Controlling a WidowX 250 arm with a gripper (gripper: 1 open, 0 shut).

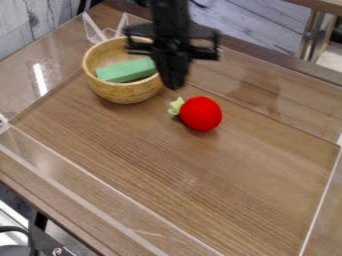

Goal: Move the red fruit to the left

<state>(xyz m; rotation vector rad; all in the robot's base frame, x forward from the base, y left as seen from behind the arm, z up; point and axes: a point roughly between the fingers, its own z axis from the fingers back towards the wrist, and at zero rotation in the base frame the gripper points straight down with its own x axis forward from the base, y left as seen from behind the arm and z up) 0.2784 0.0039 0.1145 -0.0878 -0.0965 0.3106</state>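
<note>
While the red fruit sits on the bare wooden desk, its pale green stem tip points left toward the wooden bowl, with a gap of desk between the 2. The bowl is upper left of the fruit and holds 1 flat green block lying inside it. Clear low plastic walls run round the desk edges; a clear upright panel stands behind the bowl. Grey plank flooring and a wooden leg show at top right, dim and blurred. Nothing lies on the desk left of the fruit except the bowl further back; the front left desk surface is plain wood grain.

Black tool hangs from the top of the frame, pointing down, with its horizontal black crossbar above. Its tips sit up and left of the fruit, just beside the right rim of the bowl in this view, and apart from the fruit. The fingers read as 1 dark narrow mass, close together; motion blur hides whether a slit remains between them, so I cannot tell if they are pressed fully together. Nothing is seen pinched between them, and the tool touches neither fruit nor block.
</note>
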